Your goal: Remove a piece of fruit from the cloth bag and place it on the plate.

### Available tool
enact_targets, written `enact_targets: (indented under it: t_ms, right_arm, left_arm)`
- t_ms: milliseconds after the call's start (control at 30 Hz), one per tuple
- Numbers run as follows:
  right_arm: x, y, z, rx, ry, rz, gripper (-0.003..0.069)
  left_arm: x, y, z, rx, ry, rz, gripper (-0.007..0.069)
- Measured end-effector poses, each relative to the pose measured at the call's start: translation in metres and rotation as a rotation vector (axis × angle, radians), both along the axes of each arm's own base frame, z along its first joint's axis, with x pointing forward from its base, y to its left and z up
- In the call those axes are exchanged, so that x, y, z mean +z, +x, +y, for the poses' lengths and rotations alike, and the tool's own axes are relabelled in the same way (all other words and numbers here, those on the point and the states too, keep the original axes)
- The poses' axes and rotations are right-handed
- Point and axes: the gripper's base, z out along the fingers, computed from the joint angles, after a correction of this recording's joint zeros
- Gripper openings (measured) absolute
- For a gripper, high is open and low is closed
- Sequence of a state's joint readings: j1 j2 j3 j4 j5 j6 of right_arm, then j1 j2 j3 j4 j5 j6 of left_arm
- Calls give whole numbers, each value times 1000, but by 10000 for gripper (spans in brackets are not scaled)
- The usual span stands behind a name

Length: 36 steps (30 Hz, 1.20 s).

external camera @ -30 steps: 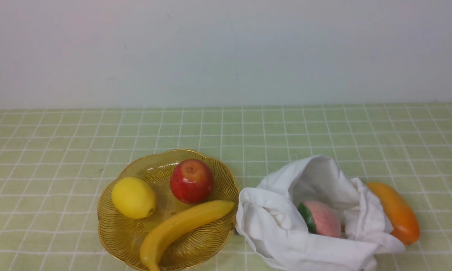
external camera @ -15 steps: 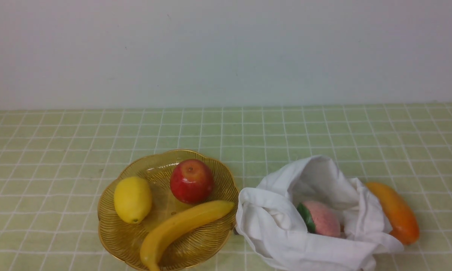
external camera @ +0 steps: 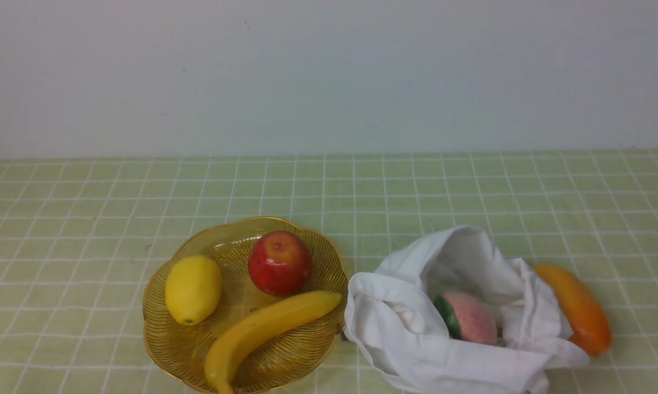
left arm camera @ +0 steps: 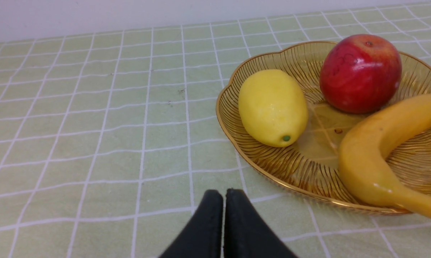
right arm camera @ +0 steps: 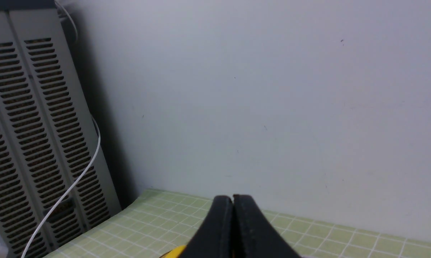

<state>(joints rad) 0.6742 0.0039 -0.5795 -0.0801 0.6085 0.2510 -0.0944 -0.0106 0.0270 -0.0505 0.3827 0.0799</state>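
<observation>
a: what sits nearest?
b: the left gripper (left arm camera: 224, 200), black fingers pressed together on nothing, low over the green checked cloth (left arm camera: 93, 125), just short of the plate (left arm camera: 258, 157). the right gripper (right arm camera: 232, 204) is closed on nothing too, and faces the wall (right arm camera: 273, 89).
a: and the banana?
b: the banana (external camera: 263, 334) lies in the plate, across its near side. its narrow end pokes over the near rim. it is smooth, glossy and curved.
a: what's around it?
b: a lemon (external camera: 193, 289) lies to its left and a red apple (external camera: 280, 262) behind it, both in the ribbed, scalloped amber dish. the cloth bag (external camera: 405, 339), rumpled white folds, lies just right of the rim. whether it touches, i cannot tell. a fuzzy pink peach (external camera: 468, 318) with a green leaf rests in its open mouth. an orange mango (external camera: 578, 309) lies against its right side.
a: what differs between views?
b: only the front view shows the bag, peach and mango. the left wrist view shows the lemon's green tip. the right wrist view alone shows a grey vented cabinet (right arm camera: 29, 125) and a white cable (right arm camera: 83, 172).
</observation>
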Motion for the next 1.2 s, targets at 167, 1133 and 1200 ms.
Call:
enact_targets:
  t_ms: [167, 1133, 1200]
  right_arm:
    - [1, 0, -1, -11, -14, -31, -14]
    - [-25, 16, 18, -126, -176, -228, -14]
    - [-37, 22, 19, -210, -212, -181, -14]
  left_arm:
    - [0, 0, 0, 0, 0, 0, -8]
    - [0, 0, 0, 0, 0, 0, -8]
    - [0, 0, 0, 0, 0, 0, -8]
